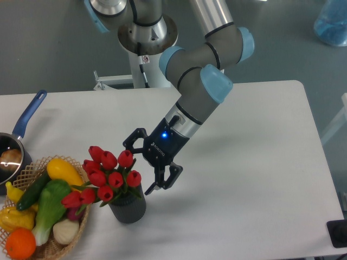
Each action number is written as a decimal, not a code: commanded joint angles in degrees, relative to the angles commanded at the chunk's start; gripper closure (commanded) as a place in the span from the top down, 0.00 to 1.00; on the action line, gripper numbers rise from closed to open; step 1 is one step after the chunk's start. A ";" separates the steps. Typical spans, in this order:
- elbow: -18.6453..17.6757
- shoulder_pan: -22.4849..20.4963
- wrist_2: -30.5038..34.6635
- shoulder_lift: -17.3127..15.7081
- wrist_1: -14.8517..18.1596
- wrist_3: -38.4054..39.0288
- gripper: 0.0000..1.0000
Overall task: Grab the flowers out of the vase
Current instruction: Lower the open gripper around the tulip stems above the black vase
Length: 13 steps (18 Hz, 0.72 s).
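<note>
You are looking at the red tulips (108,174) standing in the dark ribbed vase (128,208), just right of the wicker basket (51,246). Just right of the blooms, your gripper (137,169) is hanging with fingers spread wide, holding nothing, one fingertip (130,150) nearly touching a tulip.

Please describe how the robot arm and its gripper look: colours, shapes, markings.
The arm is built of thick grey cylindrical segments with light blue caps on the joints, rising from a round grey base. A silver ring joins the wrist to the black two-finger gripper, whose body carries small white lettering and a glowing blue light.
</note>
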State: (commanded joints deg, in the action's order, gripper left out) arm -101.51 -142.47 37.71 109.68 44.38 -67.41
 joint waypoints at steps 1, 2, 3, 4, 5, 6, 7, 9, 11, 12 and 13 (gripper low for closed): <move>0.00 0.35 0.00 0.09 0.00 0.00 1.00; 0.00 0.36 0.00 0.18 0.00 -0.09 1.00; 0.00 0.36 0.00 0.35 0.00 -0.09 1.00; 0.00 0.44 0.00 0.35 -0.09 -0.09 1.00; 0.00 0.44 0.00 0.35 -0.09 0.00 1.00; 0.09 0.70 0.00 0.27 -0.09 0.00 1.00; 0.09 1.32 -0.09 0.18 -0.09 0.00 1.00; 0.09 1.50 0.00 0.18 -0.09 0.00 1.00; 0.09 1.50 -0.09 0.27 -0.09 0.00 1.00; 0.09 1.58 -0.09 0.27 -0.09 0.00 1.00; 0.09 1.85 -0.09 0.27 -0.09 0.00 1.00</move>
State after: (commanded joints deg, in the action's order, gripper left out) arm -101.43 -140.63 37.62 109.95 44.30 -67.41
